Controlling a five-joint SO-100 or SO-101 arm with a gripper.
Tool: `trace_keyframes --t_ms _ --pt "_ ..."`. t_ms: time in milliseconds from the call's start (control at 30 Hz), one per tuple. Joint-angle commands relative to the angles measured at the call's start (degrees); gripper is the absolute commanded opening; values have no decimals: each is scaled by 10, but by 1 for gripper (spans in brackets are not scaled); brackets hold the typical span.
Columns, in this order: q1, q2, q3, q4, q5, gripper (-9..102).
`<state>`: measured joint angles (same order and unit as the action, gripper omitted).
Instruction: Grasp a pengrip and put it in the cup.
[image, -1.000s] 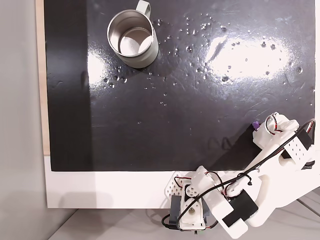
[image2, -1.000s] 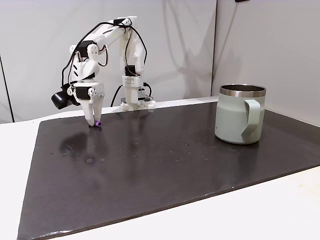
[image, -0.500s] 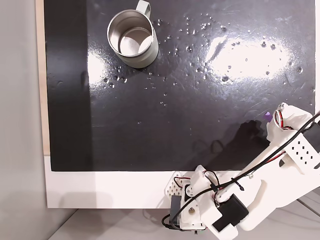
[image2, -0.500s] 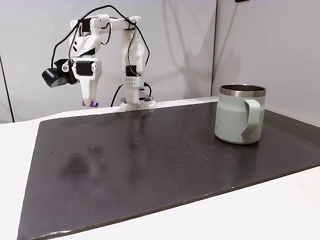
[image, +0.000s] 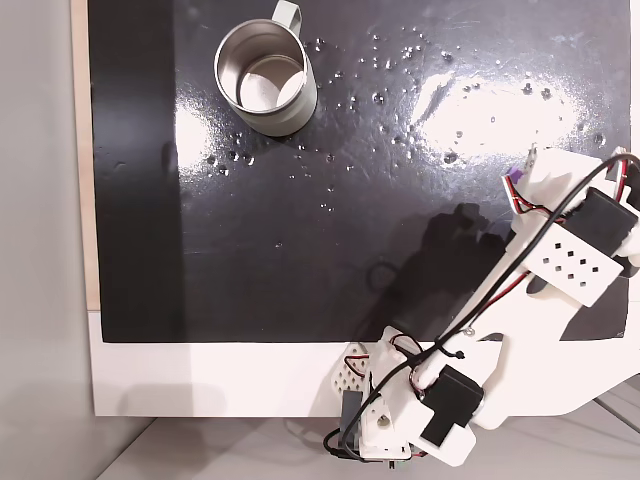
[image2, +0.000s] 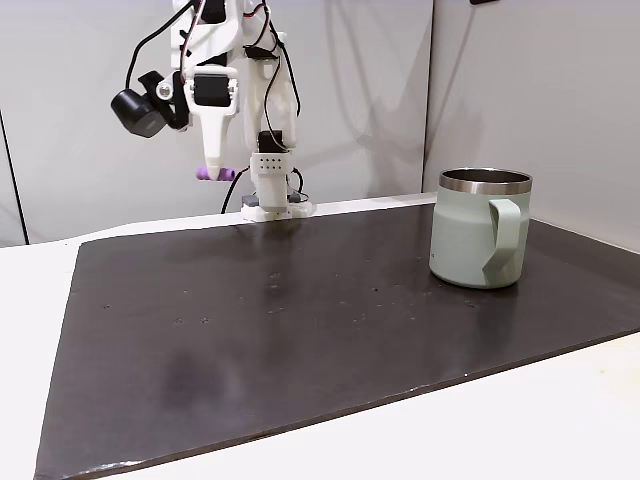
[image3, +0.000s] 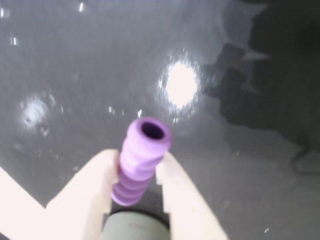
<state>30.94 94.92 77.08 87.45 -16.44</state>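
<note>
pengrip clenched between jaws of gripper, hollow end poking out beyond fingertips. carried high above black mat, clear for travel. cup upright near far mat corner, mouth open, well apart. drop not yet begun.

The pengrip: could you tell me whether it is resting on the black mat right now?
No, the pengrip is held in the gripper well above the mat.
</note>
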Motion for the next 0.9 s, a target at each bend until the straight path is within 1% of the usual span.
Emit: trace_keyframes --t_ms 0,100,200,333,467,700,867 --pt "-62 -2 -70 47 53 0" --pt "-124 -10 -106 95 103 0" --pt "-187 -11 -128 120 146 0" --pt "-267 -17 -148 122 185 0" --pt "-323 -55 -192 124 229 0" --pt "-417 -112 -229 111 242 0" --pt "-454 -147 -269 102 242 0"
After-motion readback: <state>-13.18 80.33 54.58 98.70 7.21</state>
